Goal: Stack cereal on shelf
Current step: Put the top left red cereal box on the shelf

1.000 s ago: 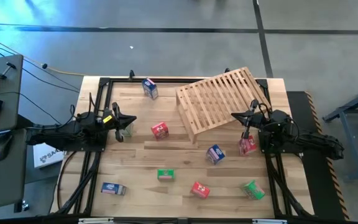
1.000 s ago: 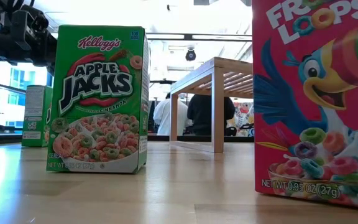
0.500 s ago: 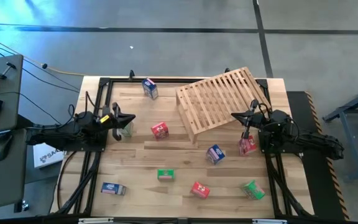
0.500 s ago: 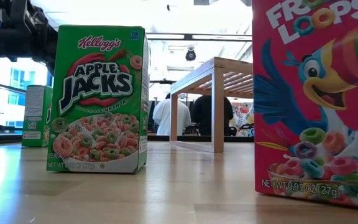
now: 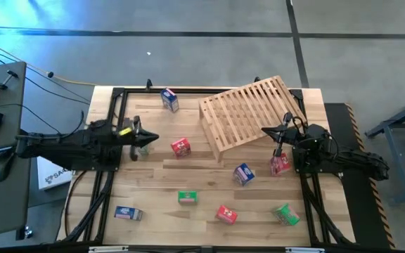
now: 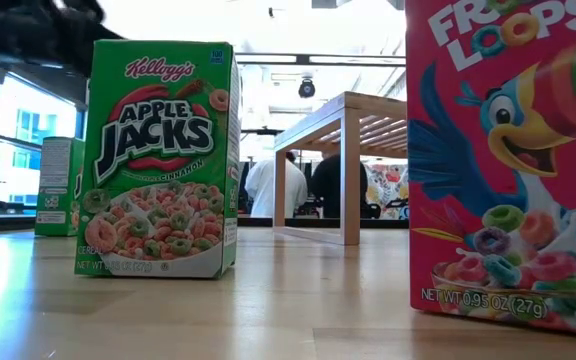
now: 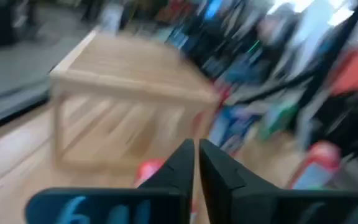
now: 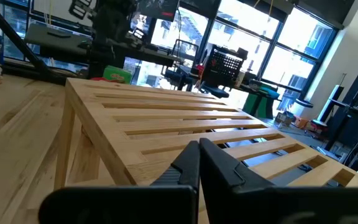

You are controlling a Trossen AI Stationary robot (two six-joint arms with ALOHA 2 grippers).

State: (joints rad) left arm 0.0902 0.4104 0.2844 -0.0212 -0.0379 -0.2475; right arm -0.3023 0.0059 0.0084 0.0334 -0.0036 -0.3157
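Observation:
Several small cereal boxes lie scattered on the plank table: a red one point(image 5: 181, 146), blue ones point(image 5: 169, 99) point(image 5: 243, 173), and a green one point(image 5: 187, 197). The slatted wooden shelf point(image 5: 248, 112) stands tilted at the far right. My left gripper point(image 5: 150, 138) is shut and empty, above a green box point(image 5: 141, 147) at the table's left. My right gripper point(image 5: 267, 131) is shut and empty at the shelf's right near edge, and the slats point(image 8: 185, 118) lie just ahead of it. A red box point(image 5: 280, 164) stands beside the right arm.
More boxes lie near the front edge: blue point(image 5: 128, 213), red point(image 5: 226, 213) and green point(image 5: 285, 213). In the low view, a green Apple Jacks box point(image 6: 158, 160) and a red Froot Loops box point(image 6: 508, 160) stand close. People stand in the room behind the shelf point(image 6: 343, 120).
My left gripper has risen and gone a little toward the table's right, staying shut; its wrist view is blurred with motion. The boxes and the shelf have kept still.

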